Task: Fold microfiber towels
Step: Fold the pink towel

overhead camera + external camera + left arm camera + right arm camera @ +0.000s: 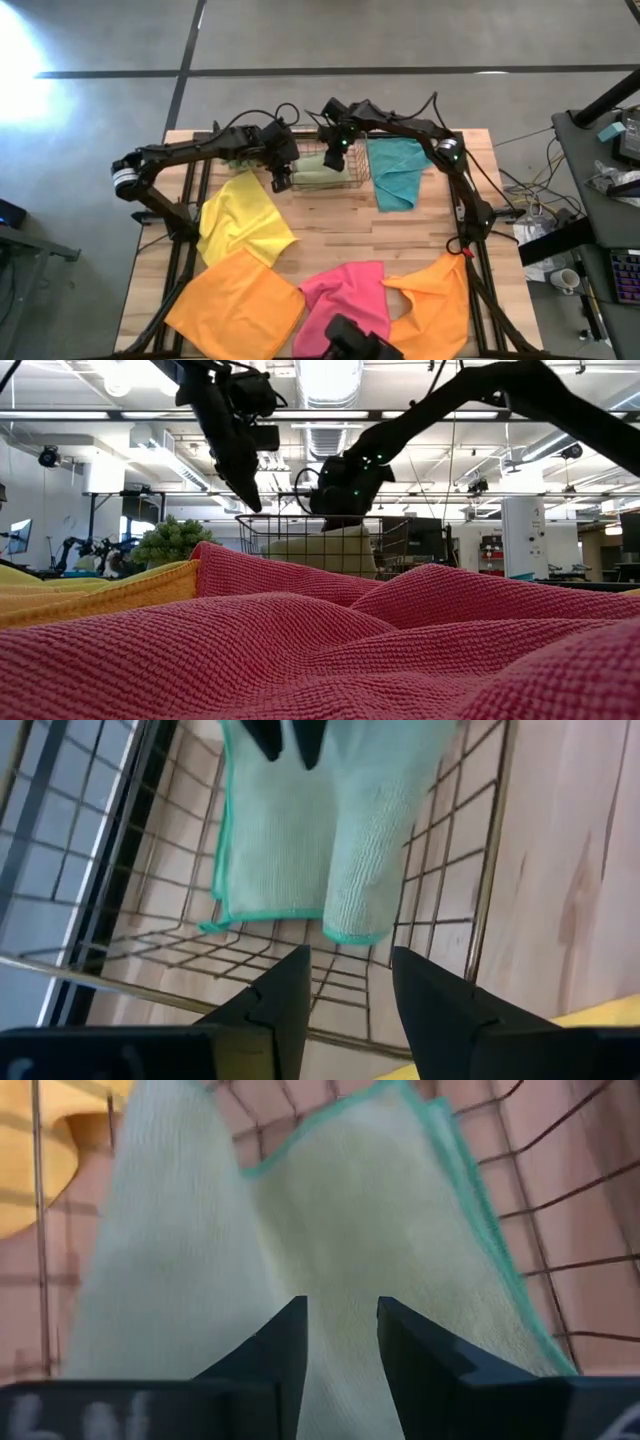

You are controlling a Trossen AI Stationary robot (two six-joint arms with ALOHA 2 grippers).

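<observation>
A big bright room with a grey floor (400,40), long lights on the ceiling, and a wooden table (340,235) in the middle.

On the far side of the table, in the middle, a wire basket (352,182). Inside it, the sage green towel (312,172), soft and pale with a teal edge. One part lying flat on the wire bottom, another part rolled up thick beside it.

Right above that towel, the right gripper (336,160), pointing down into the basket. Two dark fingers apart with a small gap, nothing pinched between them. Just to the left, over the near left corner of the basket, the left gripper (282,182). Fingers apart here too, holding nothing, up off the table.

Just beside the basket on the right, the teal towel (395,172), spread out loosely. To the left and nearer, the yellow towel (243,228), open and a bit wrinkled. Nearer still on the left, an orange towel (235,305), with its far corner touching the yellow one. In the near middle, the pink towel (345,295), so close to the low camera as to fill the whole near part of that view. On the near right, the other orange towel (437,300), touching the pink one. All five of these open, not folded.

On the far side of the table, just left of the basket, a fuzzy green plant (170,540). Off to the right of the table, a dark desk (600,215) with small things on it.
</observation>
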